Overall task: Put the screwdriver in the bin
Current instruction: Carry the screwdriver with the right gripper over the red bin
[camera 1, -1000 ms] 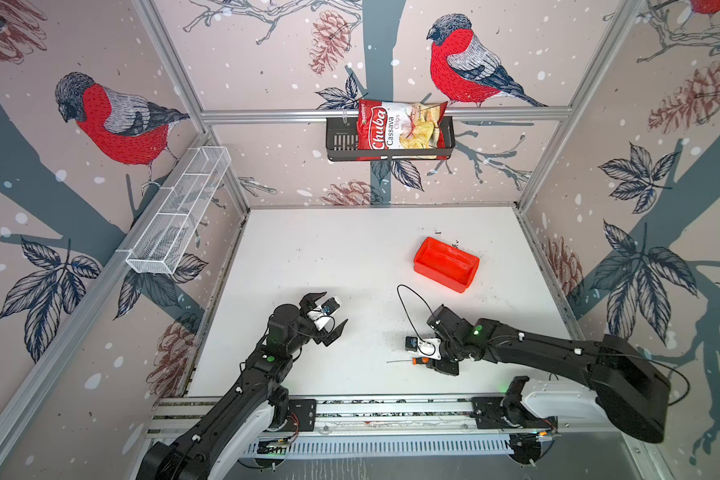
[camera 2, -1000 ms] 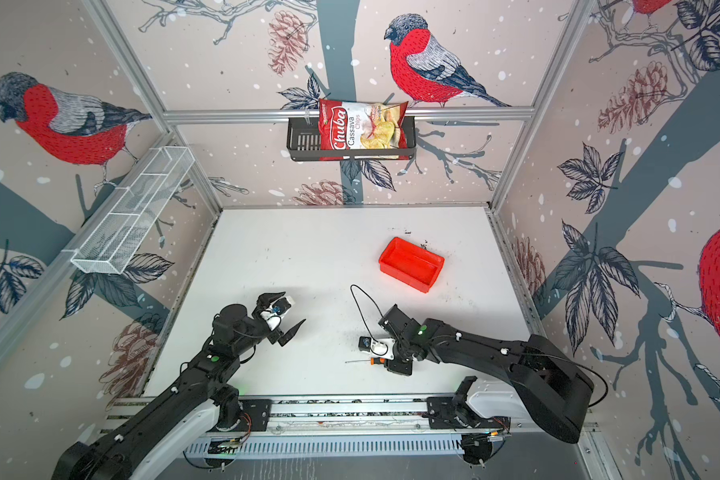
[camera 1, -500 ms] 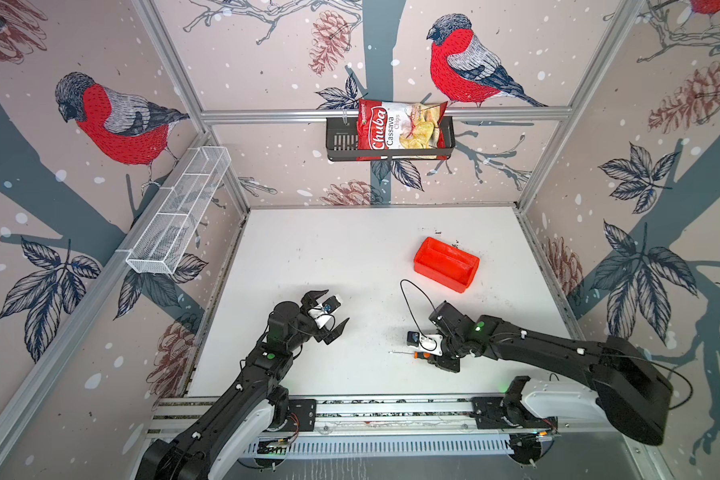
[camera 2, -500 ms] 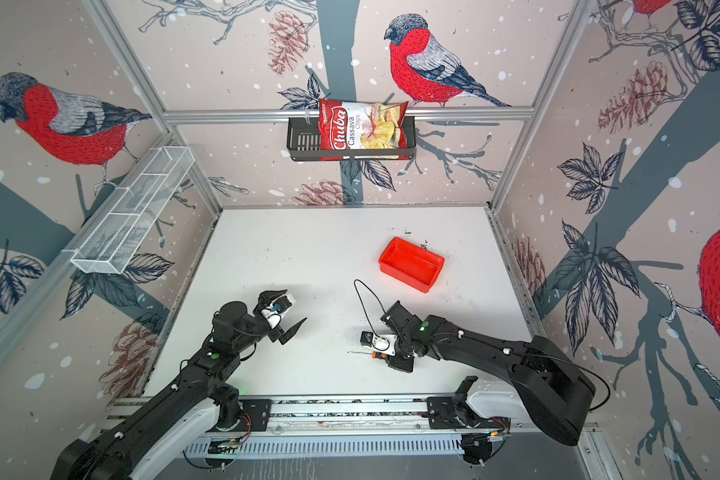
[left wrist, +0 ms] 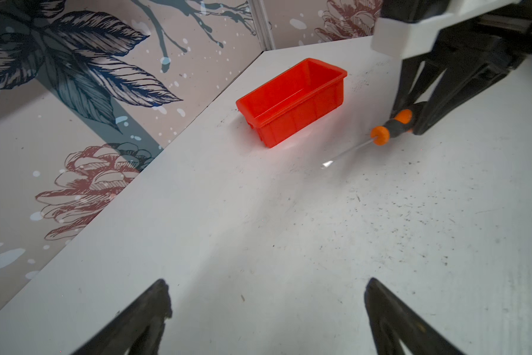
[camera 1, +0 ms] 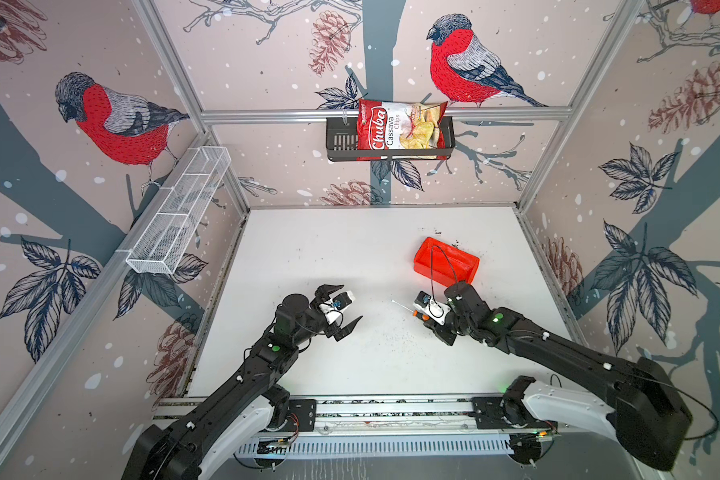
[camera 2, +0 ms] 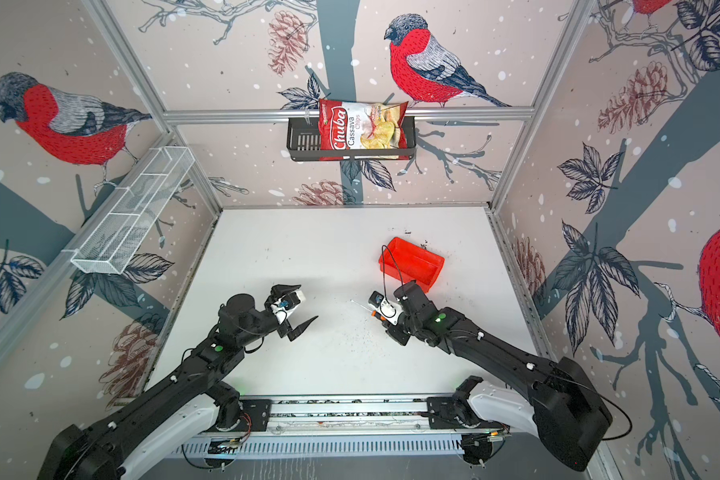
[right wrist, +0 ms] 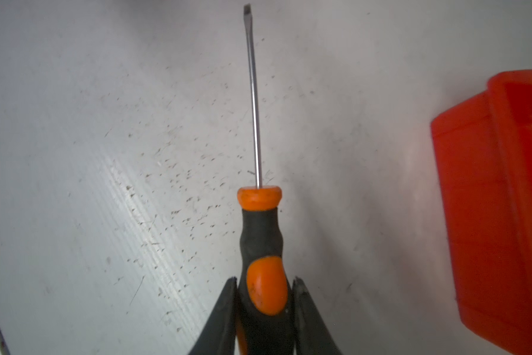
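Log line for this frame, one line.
phase: screwdriver grasped | right gripper: shut on screwdriver handle | left gripper: open, empty | bin: screwdriver not in yet

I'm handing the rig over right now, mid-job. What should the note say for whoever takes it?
Right gripper: shut on the handle of the small orange-and-black screwdriver with the thin metal shaft, close to the white table.
Left gripper: open, empty, off to the side.
Red-orange plastic bin: empty, on the table near the screwdriver.
Done: the grasp.
Left: carry the screwdriver over the bin and release.
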